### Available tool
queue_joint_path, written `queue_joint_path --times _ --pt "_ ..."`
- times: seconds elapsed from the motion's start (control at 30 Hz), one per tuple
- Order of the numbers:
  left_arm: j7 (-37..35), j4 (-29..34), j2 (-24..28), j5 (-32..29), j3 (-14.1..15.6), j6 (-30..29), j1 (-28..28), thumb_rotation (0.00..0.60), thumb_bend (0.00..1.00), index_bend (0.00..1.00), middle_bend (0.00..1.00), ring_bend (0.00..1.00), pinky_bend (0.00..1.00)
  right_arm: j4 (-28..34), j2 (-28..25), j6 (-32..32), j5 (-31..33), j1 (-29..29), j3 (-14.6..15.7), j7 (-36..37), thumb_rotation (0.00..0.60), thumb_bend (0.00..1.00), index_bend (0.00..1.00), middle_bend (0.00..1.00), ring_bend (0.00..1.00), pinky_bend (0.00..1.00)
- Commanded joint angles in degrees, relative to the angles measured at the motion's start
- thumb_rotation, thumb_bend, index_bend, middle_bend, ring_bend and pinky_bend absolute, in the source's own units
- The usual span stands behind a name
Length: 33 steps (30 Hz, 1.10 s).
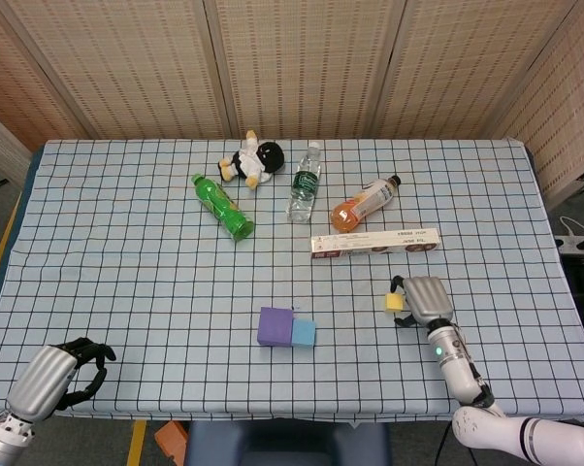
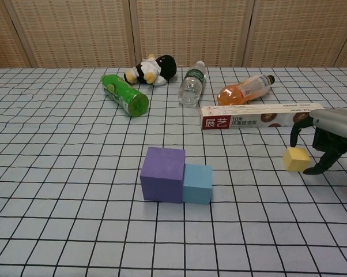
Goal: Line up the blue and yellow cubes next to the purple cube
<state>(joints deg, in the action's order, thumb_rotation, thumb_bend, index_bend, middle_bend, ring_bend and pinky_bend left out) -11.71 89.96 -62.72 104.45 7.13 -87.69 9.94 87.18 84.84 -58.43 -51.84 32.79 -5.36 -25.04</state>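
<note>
The purple cube (image 1: 274,325) (image 2: 162,173) sits near the table's front middle. The blue cube (image 1: 304,333) (image 2: 197,183) touches its right side. The small yellow cube (image 1: 395,303) (image 2: 296,159) lies further right, flat on the cloth. My right hand (image 1: 426,299) (image 2: 333,137) is against it, one dark finger curving over its far side and another at its near side, pinching it. My left hand (image 1: 55,376) stays at the front left corner, fingers curled in on nothing; only the head view shows it.
Across the back of the table lie a green bottle (image 1: 223,207), a plush penguin (image 1: 253,159), a clear water bottle (image 1: 306,182) and an orange drink bottle (image 1: 364,204). A long flat box (image 1: 374,242) lies just behind the yellow cube. Bare checked cloth (image 2: 248,184) separates the blue and yellow cubes.
</note>
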Motion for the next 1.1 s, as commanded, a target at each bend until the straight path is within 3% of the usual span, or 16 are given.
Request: queue_joint_path --times 0.03,0.4,0.73,1.1 --pt "0.01 0.03 0.01 -0.06 0.00 0.08 0.03 0.600 0.49 0.47 0.57 0.45 0.66 -0.48 0.10 0.35 -0.52 -0.11 -0.27 1.04 0.600 0.01 0.42 1.00 0.86 1.00" --pt "0.05 0.09 0.06 -0.03 -0.01 -0.04 -0.02 0.600 0.49 0.47 0.57 0.45 0.66 -1.32 0.47 0.68 0.28 -0.50 -0.36 0.97 0.600 0.17 0.46 1.00 0.87 1.00" --pt "0.34 0.18 0.00 0.04 0.04 0.15 0.02 0.600 0.49 0.47 0.57 0.45 0.66 -0.69 0.86 -0.10 1.05 -0.82 -0.74 0.34 0.600 0.22 0.48 1.00 0.87 1.00" --pt "0.55 0.31 0.05 0.17 0.17 0.37 0.08 0.600 0.49 0.47 0.57 0.45 0.66 7.45 -1.38 2.73 -3.94 -0.28 -1.92 6.84 0.600 0.22 0.50 1.00 0.88 1.00"
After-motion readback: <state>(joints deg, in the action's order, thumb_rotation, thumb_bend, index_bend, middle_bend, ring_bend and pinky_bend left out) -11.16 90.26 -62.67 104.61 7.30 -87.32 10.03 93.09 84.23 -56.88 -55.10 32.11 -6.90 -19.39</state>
